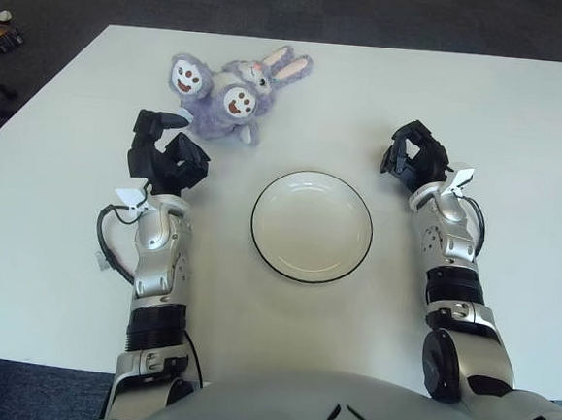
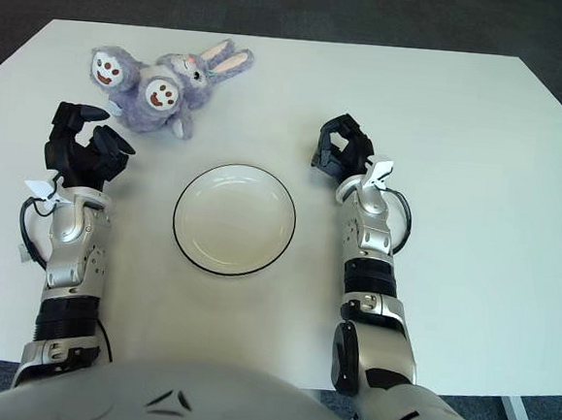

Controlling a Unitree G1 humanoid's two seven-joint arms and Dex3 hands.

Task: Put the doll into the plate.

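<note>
My fluffy lilac plush rabbit doll with long pink-lined ears [image 1: 234, 92] lies on the wide white bench [image 1: 521, 132], toward the far edge and to my left of centre, its two white foot soles (each with a brown paw print) turned up toward me and its ears pointing away to the right. It is not in the round white shallow plate with a thin dark rim [image 1: 312, 226], which sits bare in the middle of the bench, nearer to me than the doll and well apart from it. My left hand [image 1: 166, 152] is just on the near side of the doll, below and slightly to the left of it, with its black fingers [image 1: 161, 120] curled and holding nothing; one fingertip reaches close to the doll's lower edge, though I cannot tell whether it touches the fur. My right hand [image 1: 414, 154] shows to the right of the plate, near its upper right rim but apart from it, with its fingers curled in toward the palm around nothing. Both silver forearms run back from the hands toward my body at the near edge of the bench, a thin black cable looping beside each wrist.
</note>
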